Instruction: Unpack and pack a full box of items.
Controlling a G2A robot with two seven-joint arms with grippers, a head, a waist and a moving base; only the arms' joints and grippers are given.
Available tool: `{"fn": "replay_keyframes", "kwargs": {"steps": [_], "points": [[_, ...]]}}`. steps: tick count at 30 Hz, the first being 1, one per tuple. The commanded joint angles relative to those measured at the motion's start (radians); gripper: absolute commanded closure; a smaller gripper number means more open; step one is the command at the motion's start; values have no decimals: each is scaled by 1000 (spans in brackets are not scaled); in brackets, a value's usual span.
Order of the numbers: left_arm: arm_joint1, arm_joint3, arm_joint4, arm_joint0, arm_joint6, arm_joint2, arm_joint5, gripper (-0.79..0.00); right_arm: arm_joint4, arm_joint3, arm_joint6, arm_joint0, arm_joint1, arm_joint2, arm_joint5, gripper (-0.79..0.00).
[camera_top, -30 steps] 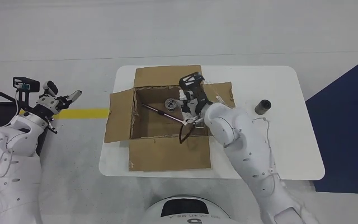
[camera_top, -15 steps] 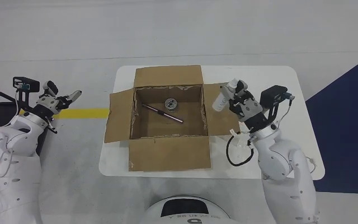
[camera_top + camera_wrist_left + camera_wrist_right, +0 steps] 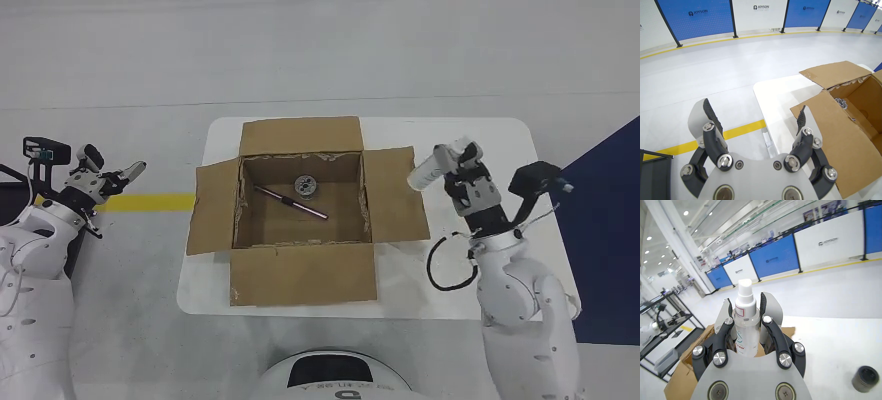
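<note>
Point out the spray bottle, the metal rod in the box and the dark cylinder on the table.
spray bottle (image 3: pixel 746 332), right wrist view, clear body below the white collar.
metal rod (image 3: pixel 290 202), top view, middle of the shaft.
dark cylinder (image 3: pixel 864 380), right wrist view, side wall below the rim.

Glossy white shells cover the left arm (image 3: pixel 30 260) and the right arm (image 3: pixel 510 290), a thin black cable (image 3: pixel 432 270) looping off the right. Now the left gripper (image 3: pixel 755 106): pale grey plate, curved black links, silver slotted screws, ribbed black pads (image 3: pixel 712 115) on silvery fingers. The right gripper (image 3: pixel 745 297) matches, black camera block (image 3: pixel 540 180) at its wrist.
</note>
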Motion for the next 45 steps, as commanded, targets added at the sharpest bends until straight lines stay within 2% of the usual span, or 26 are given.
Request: {"fn": "replay_keyframes", "kwargs": {"steps": [1, 4, 7, 12, 17, 22, 28, 36, 45], "points": [[0, 0, 0, 0, 0, 0, 0, -785, 48, 50, -63, -20, 2, 91, 4, 0], [0, 0, 0, 0, 0, 0, 0, -785, 19, 134, -130, -18, 5, 181, 48, 0], [0, 0, 0, 0, 0, 0, 0, -785, -9, 260, -179, 24, 7, 205, 89, 0], [0, 0, 0, 0, 0, 0, 0, -785, -12, 482, -208, 123, 9, 189, 84, 0], [0, 0, 0, 0, 0, 0, 0, -785, -45, 619, -239, 188, 10, 162, 88, 0], [0, 0, 0, 0, 0, 0, 0, -785, -98, 691, -296, 214, 12, 157, 121, 0], [0, 0, 0, 0, 0, 0, 0, -785, -80, 735, -340, 226, 15, 187, 128, 0], [0, 0, 0, 0, 0, 0, 0, -785, -273, 853, -413, 279, 18, 144, 254, 0], [0, 0, 0, 0, 0, 0, 0, -785, -315, 960, -416, 340, 20, 114, 267, 0]]}}
